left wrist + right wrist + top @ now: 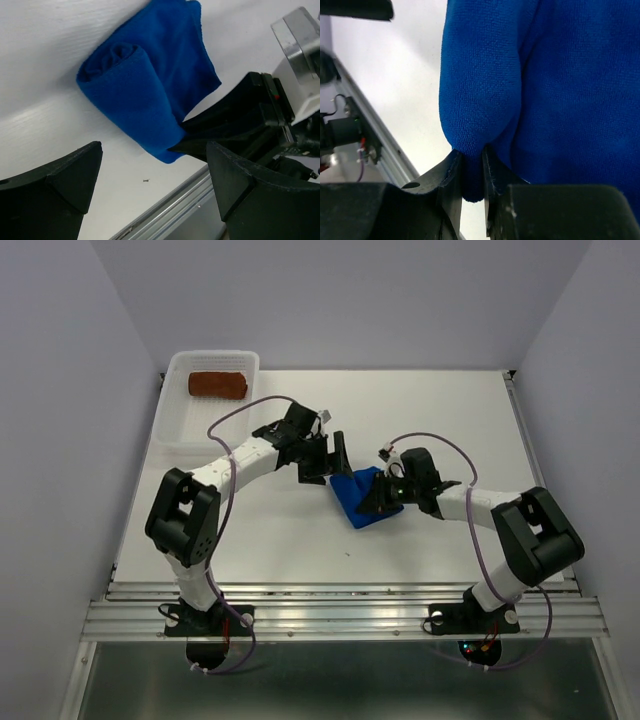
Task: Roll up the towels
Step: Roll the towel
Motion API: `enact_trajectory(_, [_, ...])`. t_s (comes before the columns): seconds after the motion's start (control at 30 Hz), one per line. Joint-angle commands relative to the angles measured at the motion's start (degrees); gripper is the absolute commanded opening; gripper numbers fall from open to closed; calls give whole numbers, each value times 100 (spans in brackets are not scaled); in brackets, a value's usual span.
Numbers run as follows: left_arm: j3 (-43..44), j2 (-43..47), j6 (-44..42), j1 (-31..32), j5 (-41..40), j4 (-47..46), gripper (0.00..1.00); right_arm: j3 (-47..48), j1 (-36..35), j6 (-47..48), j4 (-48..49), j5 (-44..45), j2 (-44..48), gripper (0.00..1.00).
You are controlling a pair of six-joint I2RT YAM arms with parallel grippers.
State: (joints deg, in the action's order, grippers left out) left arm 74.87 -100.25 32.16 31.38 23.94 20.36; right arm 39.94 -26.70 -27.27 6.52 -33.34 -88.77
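The royal blue towel (358, 496) lies partly rolled in the middle of the table; the left wrist view shows its rolled end (135, 95). My right gripper (382, 497) is shut on the near end of the towel's rolled part, with a fold of blue cloth (472, 165) pinched between its fingers. My left gripper (328, 462) is open and empty, just left of and behind the towel, its fingers (55, 185) apart over bare table. The rust-brown towel (218, 385) lies rolled in the white basket (180, 410) at the far left.
The metal rail of the table's near edge (340, 605) runs below the arms; it also shows in the left wrist view (175, 205). A tiny dark speck (146, 180) lies on the table near the towel.
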Motion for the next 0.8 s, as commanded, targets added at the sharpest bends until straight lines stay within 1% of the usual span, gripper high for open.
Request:
enact_trajectory(0.0, [-140,-214,71,88,550,-639,96,-154,314,-262,393,-1112,-280,6])
enact_trajectory(0.1, [-52,-425,71,123,524,-665,96,-180,621,-305,463,-1498,-474,6])
enact_trajectory(0.17, [44,-495,62,158,515,-595,96,-206,814,-350,507,-1552,-570,7])
enact_trajectory(0.3, [203,-671,-26,290,375,-463,96,-233,1000,-297,516,-1876,-755,10])
enact_trajectory(0.43, [571,-987,-131,352,313,-252,96,-198,1122,-218,499,-1957,-1010,10])
enact_trajectory(0.53, [608,-1102,-105,378,251,-208,96,-189,1176,-183,508,-1939,-1063,17])
enact_trajectory(0.57, [608,-1120,-88,378,225,-217,95,-180,1176,-130,508,-1939,-1072,18])
enact_trajectory(0.67, [704,-1225,-96,378,216,-173,92,-171,1342,-86,508,-1807,-1072,22])
enact_trajectory(0.77, [853,-1348,-122,404,76,-59,83,-136,1404,-60,499,-1790,-1020,27])
